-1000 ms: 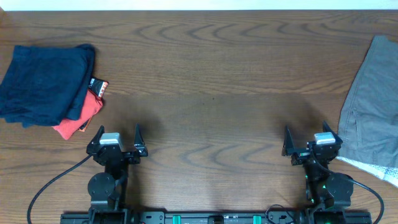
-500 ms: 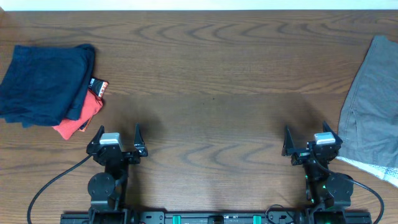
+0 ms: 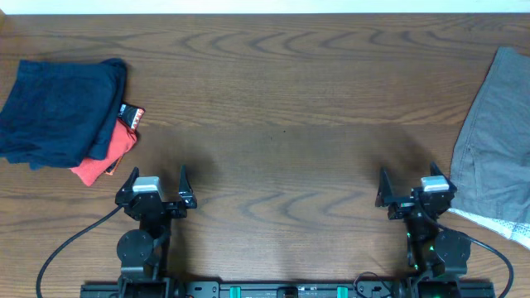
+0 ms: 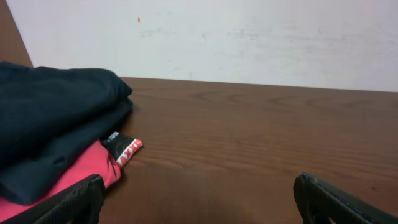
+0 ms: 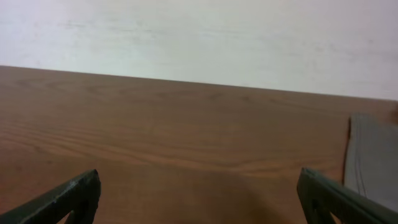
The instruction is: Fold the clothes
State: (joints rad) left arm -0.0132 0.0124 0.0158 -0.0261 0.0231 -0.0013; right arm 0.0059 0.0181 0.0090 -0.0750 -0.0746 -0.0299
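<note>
The clothes [image 3: 495,141] lie just right of the right fingers [image 3: 383,187], long axis front-to-back. Right fingers and left fingers [image 3: 184,179] are spread wide, empty.

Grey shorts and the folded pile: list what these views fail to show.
Shorts: in overhead, cut off by the right edge. The right wrist view shows only a strip at its right edge.
Red garment: in overhead and left wrist, mostly hidden under the navy garment.
Tag: lettering too small in overhead and blurred in left wrist.
</note>
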